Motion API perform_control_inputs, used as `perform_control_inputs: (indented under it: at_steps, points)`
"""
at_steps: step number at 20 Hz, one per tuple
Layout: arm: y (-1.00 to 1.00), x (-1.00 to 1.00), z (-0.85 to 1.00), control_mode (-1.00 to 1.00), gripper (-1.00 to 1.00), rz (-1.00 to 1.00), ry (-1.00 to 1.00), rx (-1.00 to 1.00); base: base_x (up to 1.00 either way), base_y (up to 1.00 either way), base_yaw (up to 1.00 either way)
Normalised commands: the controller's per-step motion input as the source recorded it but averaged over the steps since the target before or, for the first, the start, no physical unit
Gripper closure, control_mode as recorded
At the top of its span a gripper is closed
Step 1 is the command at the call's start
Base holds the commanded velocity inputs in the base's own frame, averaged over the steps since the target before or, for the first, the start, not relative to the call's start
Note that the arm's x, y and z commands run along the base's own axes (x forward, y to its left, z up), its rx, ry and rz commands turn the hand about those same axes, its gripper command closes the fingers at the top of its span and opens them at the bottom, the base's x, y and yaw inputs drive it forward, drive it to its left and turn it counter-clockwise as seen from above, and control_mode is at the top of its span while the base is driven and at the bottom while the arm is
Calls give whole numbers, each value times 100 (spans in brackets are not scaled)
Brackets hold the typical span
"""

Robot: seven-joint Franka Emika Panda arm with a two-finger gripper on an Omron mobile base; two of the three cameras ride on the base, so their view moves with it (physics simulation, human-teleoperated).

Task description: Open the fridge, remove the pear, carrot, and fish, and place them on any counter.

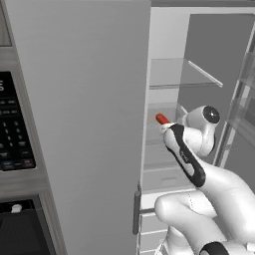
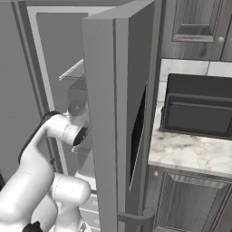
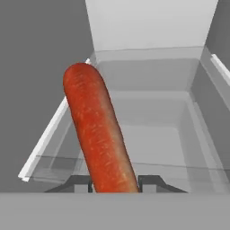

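Observation:
The fridge (image 1: 84, 99) stands with a door swung open, and my arm reaches into its white interior. The carrot (image 3: 96, 130), a speckled orange-red round-ended stick, juts up from between my fingertips in the hand view. My gripper (image 3: 114, 182) is shut on its lower end, a dark fingertip pressed to each side. From the left base view the carrot (image 1: 162, 119) shows as a small red tip just beyond the gripper (image 1: 166, 125), level with a middle shelf. The pear and the fish are out of view. The counter (image 2: 190, 152) lies to the right of the open fridge door (image 2: 106, 113).
A clear drawer (image 3: 152, 134) sits behind the carrot, with a clear shelf (image 1: 174, 72) above. The door's bar handle (image 1: 135, 214) hangs close to my arm's elbow. A dark oven panel (image 1: 12, 124) is at the left. A black appliance (image 2: 199, 108) stands on the counter.

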Motion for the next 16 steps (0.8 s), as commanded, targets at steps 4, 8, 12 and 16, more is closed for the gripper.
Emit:
perform_control_inputs:
  at_steps: [4,8,12,16]
  points:
    - [0,-85,95,-100,100,2,0,-8,0,0,0]
    - [0,-86,94,-100,100,2,4,-8,0,0,0]
    - [0,-91,66,-100,100,3,3,-11,0,0,0]
    - [0,-83,51,-100,100,4,3,-9,0,0,0]
